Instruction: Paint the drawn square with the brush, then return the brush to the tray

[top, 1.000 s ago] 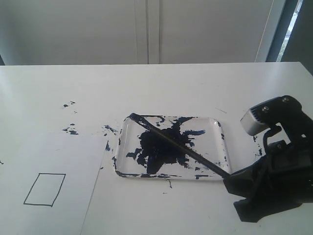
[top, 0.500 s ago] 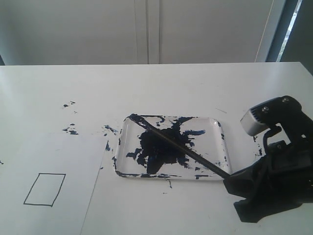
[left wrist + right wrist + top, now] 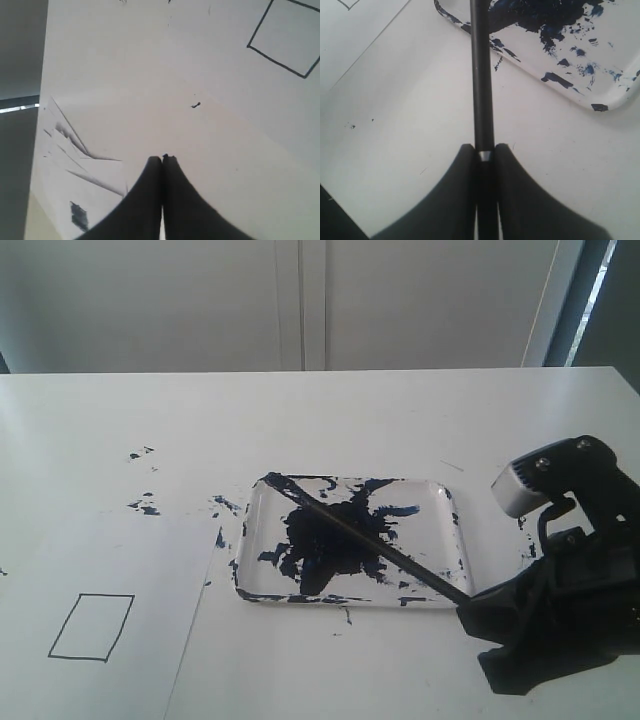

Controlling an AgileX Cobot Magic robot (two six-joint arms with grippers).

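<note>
The brush [image 3: 481,75] is pinched at its handle end by the right pincer [image 3: 484,156] and lies across the tray [image 3: 430,530]. The left pincer [image 3: 162,161] is pressed together, empty.

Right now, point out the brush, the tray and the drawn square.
brush [image 3: 360,534], exterior view, middle of shaft
tray [image 3: 428,528], exterior view, bare floor, right side
drawn square [image 3: 92,627], exterior view, blank inside
</note>
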